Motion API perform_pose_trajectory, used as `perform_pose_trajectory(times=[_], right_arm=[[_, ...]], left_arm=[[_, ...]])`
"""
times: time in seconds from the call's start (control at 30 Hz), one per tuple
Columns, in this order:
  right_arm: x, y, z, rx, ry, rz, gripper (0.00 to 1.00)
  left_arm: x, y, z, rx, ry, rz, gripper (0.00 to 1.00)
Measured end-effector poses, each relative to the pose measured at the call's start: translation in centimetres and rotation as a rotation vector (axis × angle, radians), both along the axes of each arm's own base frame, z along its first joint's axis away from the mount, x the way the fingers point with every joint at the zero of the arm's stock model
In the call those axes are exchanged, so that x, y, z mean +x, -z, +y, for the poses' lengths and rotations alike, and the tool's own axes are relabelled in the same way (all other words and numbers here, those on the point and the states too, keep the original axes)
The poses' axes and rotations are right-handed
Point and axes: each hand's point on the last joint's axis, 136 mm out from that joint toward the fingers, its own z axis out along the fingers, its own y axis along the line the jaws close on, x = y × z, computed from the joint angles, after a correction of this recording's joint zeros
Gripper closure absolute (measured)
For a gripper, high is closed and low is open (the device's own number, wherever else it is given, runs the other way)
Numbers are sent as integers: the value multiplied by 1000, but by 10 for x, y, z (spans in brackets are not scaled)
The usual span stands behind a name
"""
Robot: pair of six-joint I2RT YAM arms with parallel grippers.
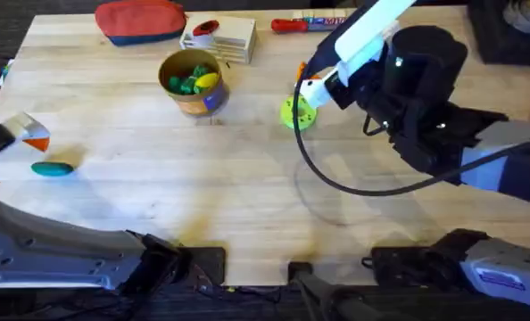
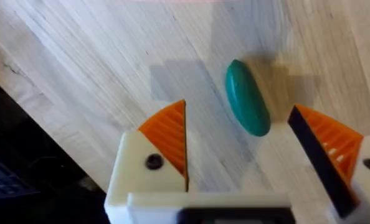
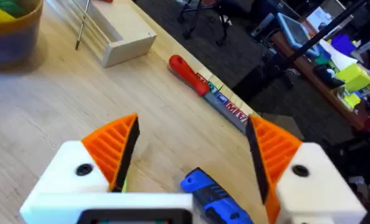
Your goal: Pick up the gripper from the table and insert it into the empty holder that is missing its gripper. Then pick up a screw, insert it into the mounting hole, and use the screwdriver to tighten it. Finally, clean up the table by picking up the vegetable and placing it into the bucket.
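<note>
Pale wood counter (image 1: 247,187). Cleanup step: left end effector (image 2: 241,146) spread wide, released, over vegetable (image 2: 247,98) near counter's left edge. Right end effector (image 3: 191,152) also released. Next: drop, clench, carry to bucket (image 1: 194,82).

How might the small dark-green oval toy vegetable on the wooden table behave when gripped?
The dark-green oval toy vegetable looks smooth and rounded, so it may slip or roll. It lies flat between the left gripper's open fingers, probably light.
</note>
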Motion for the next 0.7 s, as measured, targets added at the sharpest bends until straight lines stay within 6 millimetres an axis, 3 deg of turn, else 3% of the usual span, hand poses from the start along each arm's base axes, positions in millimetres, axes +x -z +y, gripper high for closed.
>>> perform_pose_trajectory(times=[0.17, 0.43, 0.57, 0.7], right_arm=[[0, 0, 0, -12, -3, -4, 9], [0, 0, 0, -16, -5, -5, 8], [0, 0, 0, -19, -5, -6, 9], [0, 0, 0, -19, -5, -6, 9]], left_arm=[[0, 5, 2, -7, -157, -28, 14], [-7, 47, -9, -90, -316, 4, 13], [-3, 49, -3, -70, -351, -23, 8], [-1, 49, 1, -57, -367, -39, 192]])
